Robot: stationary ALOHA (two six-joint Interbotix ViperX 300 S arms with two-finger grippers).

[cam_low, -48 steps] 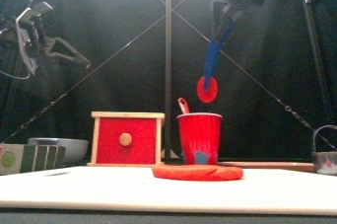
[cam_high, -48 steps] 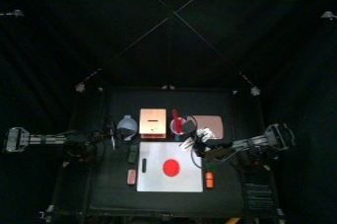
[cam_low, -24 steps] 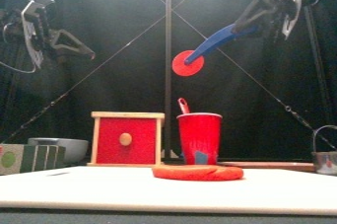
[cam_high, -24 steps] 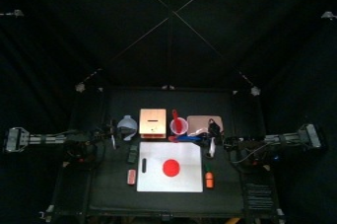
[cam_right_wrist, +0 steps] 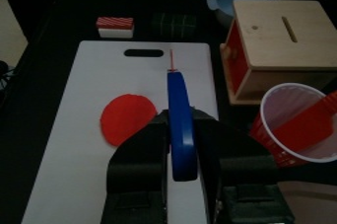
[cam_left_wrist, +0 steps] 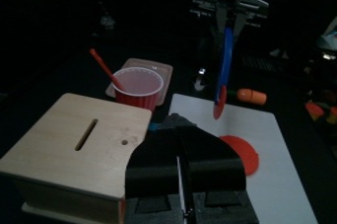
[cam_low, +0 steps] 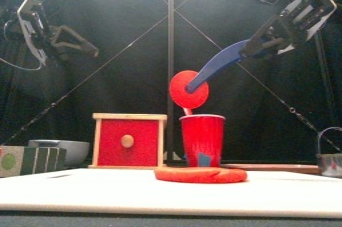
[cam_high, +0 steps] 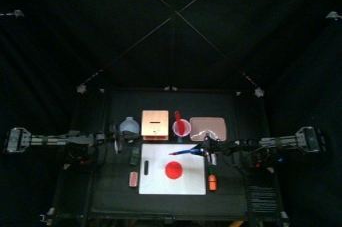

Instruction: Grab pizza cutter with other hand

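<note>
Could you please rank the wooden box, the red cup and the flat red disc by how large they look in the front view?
1. Wooden box, largest.
2. Red cup and flat red disc: unsure, since the disc lies nearer the camera, wide but thin.

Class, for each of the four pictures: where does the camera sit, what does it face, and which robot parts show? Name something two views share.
Top: overhead, straight down; both arms.
Front: table edge, level; right gripper holds the pizza cutter aloft.
Left wrist: left gripper, shut, facing the red cup.
Right wrist: looks along the cutter over the white mat.
Shared: the wooden box.
</note>
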